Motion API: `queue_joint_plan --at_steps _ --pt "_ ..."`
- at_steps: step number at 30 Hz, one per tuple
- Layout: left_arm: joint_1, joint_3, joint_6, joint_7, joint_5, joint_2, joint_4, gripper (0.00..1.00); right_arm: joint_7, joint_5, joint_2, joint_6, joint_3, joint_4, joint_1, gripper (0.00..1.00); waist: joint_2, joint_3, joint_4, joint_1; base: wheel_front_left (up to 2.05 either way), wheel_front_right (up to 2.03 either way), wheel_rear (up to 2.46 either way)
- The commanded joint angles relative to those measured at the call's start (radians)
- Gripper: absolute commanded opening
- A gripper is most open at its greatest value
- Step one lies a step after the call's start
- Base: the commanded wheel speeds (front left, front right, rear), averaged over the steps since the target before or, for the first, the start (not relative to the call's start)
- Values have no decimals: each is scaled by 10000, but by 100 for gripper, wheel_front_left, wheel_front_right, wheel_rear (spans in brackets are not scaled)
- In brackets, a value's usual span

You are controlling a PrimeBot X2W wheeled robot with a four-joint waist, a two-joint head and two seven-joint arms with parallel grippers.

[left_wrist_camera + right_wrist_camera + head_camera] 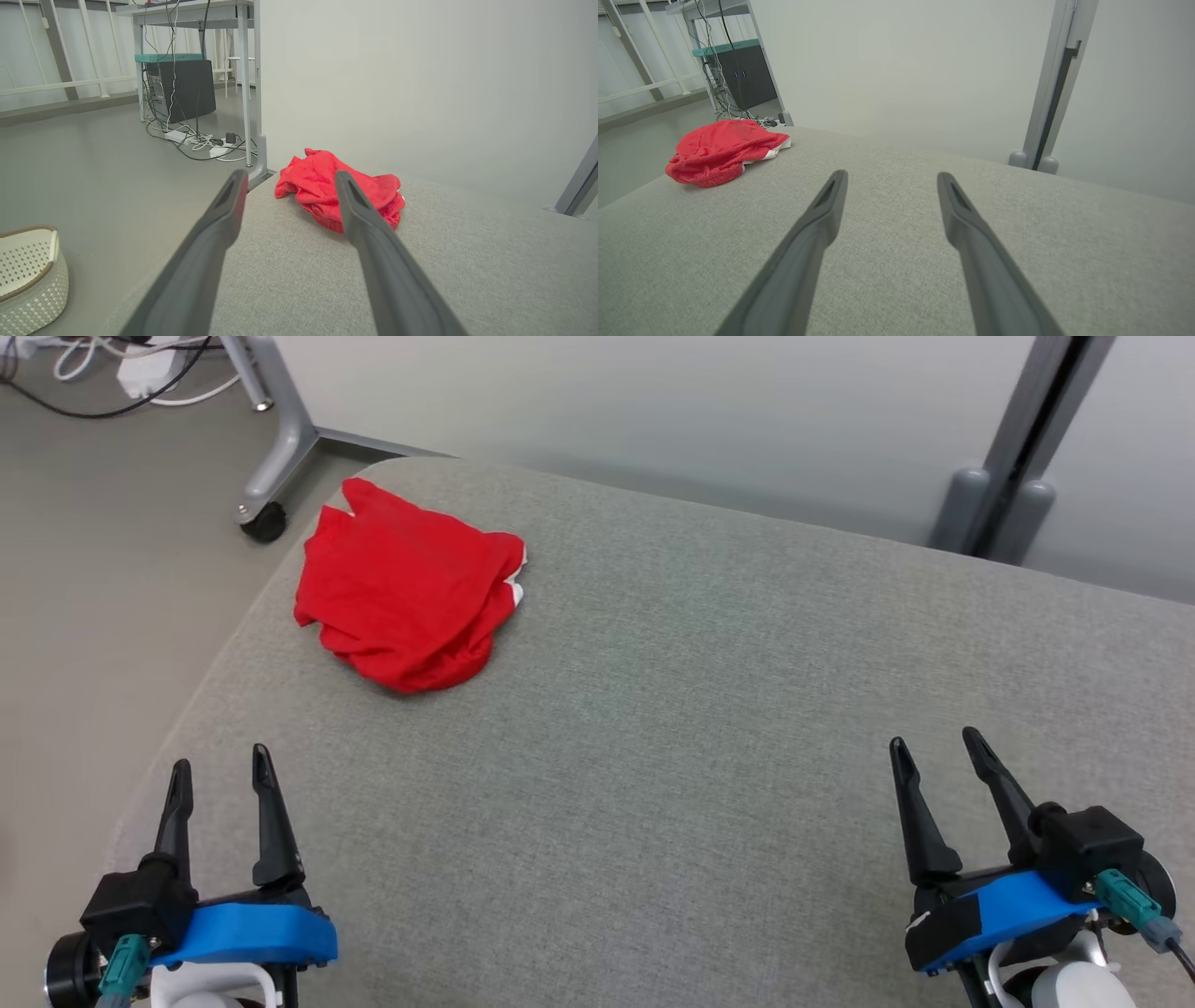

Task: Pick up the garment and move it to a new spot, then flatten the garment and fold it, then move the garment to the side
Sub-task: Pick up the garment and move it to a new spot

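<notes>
Left gripper [220,758] released: both dark fingers spread, nothing between them. It sits low at the near left edge of the grey padded top [709,672], tips pointing toward the far side. Right gripper [934,737] likewise spread wide and empty, at the near right. Neither touches cloth.

Red garment [406,593] lies crumpled in a loose heap near the far left corner of the padded top. It is well apart from both grippers, nearer the left one. A sliver of white trim shows at its right edge. Left wrist view: garment straight ahead beyond the fingertips, one finger overlapping part of it in the picture. Right wrist view: garment off to the upper left, clear of the fingers.

Padded top has a woven fabric cover and a rounded corner by the garment. Beyond that corner is grey floor [103,569], with a metal desk leg [289,439] on a black caster [264,523]. A tangle of cables [196,140] and a dark computer case [182,91] sit under the desk. White perforated basket [42,298] stands on the floor to the left. Pale wall [653,411] behind, grey upright post [1036,420] at far right.
</notes>
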Motion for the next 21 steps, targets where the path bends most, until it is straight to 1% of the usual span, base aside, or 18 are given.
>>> queue_joint_plan --at_steps 1,6,11,17,21 --pt "93 81 42 -19 -54 72 -48 100 -17 -72 -4 1 11 18 -120 100 0 117 255 -1 0 0 0" --pt "119 106 61 -21 -125 101 -109 100 14 -113 -6 1 13 66 -128 100 0 180 477 -1 0 0 0" --pt "134 173 99 -23 -197 137 -116 100 28 -107 -5 1 79 89 -174 100 0 221 430 -1 0 0 0" --pt "-503 230 23 -24 -263 266 -91 100 86 -215 -5 1 51 -40 -247 100 0 436 44 -1 0 0 0" --pt "-1564 295 -117 21 -295 588 61 100 153 -377 -5 1 -25 -258 -437 100 0 755 -395 -1 0 0 0"
